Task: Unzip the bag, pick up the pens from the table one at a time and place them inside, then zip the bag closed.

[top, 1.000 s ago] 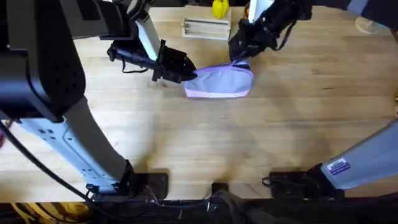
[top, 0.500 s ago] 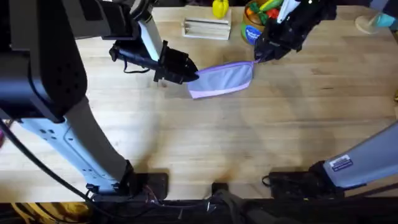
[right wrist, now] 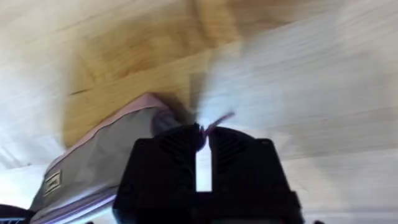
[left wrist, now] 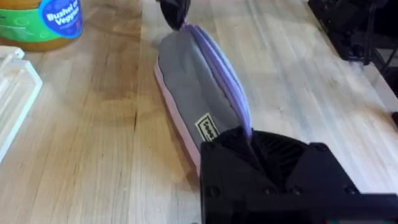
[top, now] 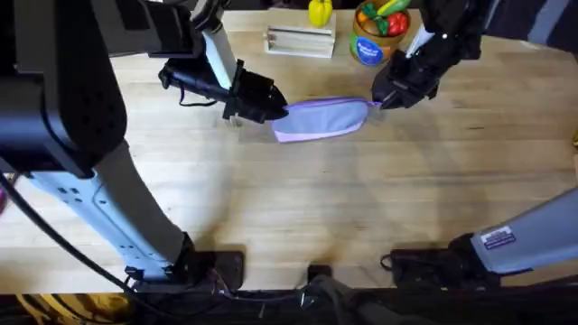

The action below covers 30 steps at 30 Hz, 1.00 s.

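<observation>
Here the bag [top: 323, 118] is lying stretched lengthwise on the table [top: 298, 199] in the upper middle of the overhead frame, held at both ends. The left gripper [top: 282, 110] is clamping the bag's left end, its black fingers closed on the fabric beside the zip line, as the left wrist view confirms [left wrist: 245, 140]. The right gripper [top: 377, 101] is pinching the zip pull at the bag's right end, its fingers pressed nearly together on it [right wrist: 204, 132]. The left arm is reaching in from the upper left of the overhead frame, forearm running toward the right; the right arm is coming down from the upper right, angled toward the bag. A tub of toy fruit [top: 372, 36] is standing just behind, near a small whitish wooden crate. The zip pull itself is blurred in the right wrist view, and whether the zip is open along its length is hard to make out.
</observation>
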Available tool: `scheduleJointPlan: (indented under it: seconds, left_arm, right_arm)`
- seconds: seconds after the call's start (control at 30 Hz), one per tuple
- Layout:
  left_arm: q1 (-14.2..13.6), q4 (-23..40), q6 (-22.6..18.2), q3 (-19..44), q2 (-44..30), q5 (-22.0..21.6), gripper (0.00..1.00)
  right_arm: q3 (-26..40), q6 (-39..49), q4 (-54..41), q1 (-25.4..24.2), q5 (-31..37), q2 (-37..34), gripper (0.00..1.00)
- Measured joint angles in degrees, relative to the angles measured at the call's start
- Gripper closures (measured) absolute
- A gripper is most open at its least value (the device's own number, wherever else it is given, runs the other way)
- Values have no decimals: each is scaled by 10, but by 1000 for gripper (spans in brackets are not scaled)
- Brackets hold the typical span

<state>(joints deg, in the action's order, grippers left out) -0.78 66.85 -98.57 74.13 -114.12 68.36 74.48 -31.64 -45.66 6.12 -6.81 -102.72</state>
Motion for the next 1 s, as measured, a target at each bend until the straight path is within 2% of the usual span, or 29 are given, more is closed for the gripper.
scheduleJointPlan:
  seconds: [0.13,0.17,0.3,0.37,0.63,0.67,0.77,0.8,0.87,1.0]
  left_arm:
    - [6,2,0,0,0,-5,959]
    - [8,2,0,0,0,-5,959]
    - [9,2,0,0,0,-6,959]
    - [9,2,0,0,0,-6,959]
    - [9,2,0,0,0,-6,959]
    - [9,2,-1,0,0,-6,920]
    - [11,5,0,0,0,-7,473]
    - [14,5,2,0,0,-7,45]
    - [15,3,2,0,0,-6,11]
    - [15,2,2,0,0,-9,8]
  right_arm:
    - [0,16,-3,-17,35,36,690]
    - [1,24,-4,-19,37,47,587]
    - [8,52,-7,-19,36,105,56]
    - [11,60,-11,-18,34,139,8]
    - [14,98,-28,-18,28,255,5]
    - [14,106,-28,-18,26,265,4]
    - [14,146,-29,-18,13,290,5]
    - [15,184,-37,-18,3,303,4]
    - [15,199,-40,-18,-1,307,5]
    - [15,219,-41,-18,-5,308,5]
